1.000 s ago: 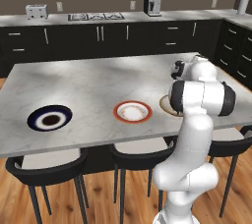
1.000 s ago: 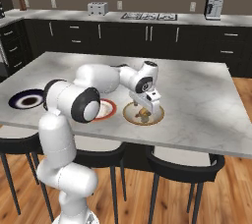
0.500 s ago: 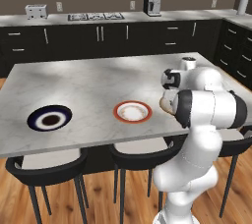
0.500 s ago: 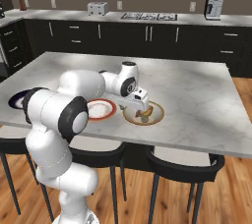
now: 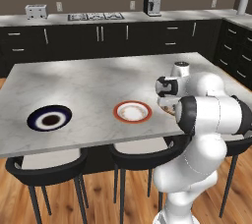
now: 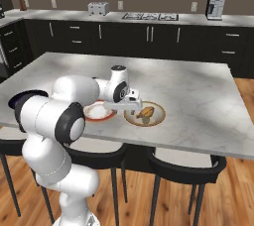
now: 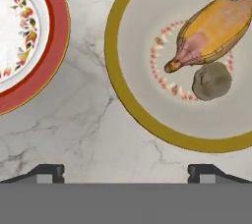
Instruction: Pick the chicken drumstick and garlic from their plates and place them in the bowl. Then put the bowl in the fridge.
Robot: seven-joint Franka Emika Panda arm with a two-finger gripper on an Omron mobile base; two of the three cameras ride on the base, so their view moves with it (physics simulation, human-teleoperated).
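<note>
Drumstick (image 7: 212, 32) and garlic (image 7: 212, 81) both lie in the bowl (image 7: 129, 105), ahead of my hand and off to the right in my hand view. The drumstick sits across the middle of the bowl with its narrow end pointing toward the left of that view, and the garlic sits just below it, touching or nearly touching; I cannot tell which. My gripper (image 7: 126, 171) hangs above the bare marble of the table (image 7: 83, 120), between the bowl and the red-rimmed plate (image 7: 55, 46). Its two fingertips (image 7: 47, 171) are spread wide apart with nothing between them. The red-rimmed plate is ahead and to the left of my hand, near the bowl but not touching it, with a strip of marble between the two rims.

From the right base view, my gripper (image 6: 133, 102) hovers low over the table beside the bowl (image 6: 156, 119), at the bowl's edge nearest the red-rimmed plate (image 6: 94, 113). The drumstick (image 6: 145, 113) shows there as a golden lump inside the bowl. In the left base view, the dark plate (image 5: 49, 118) rests well away from my hand, far along the table (image 5: 88, 85) beyond the red-rimmed plate (image 5: 132, 112)
</note>
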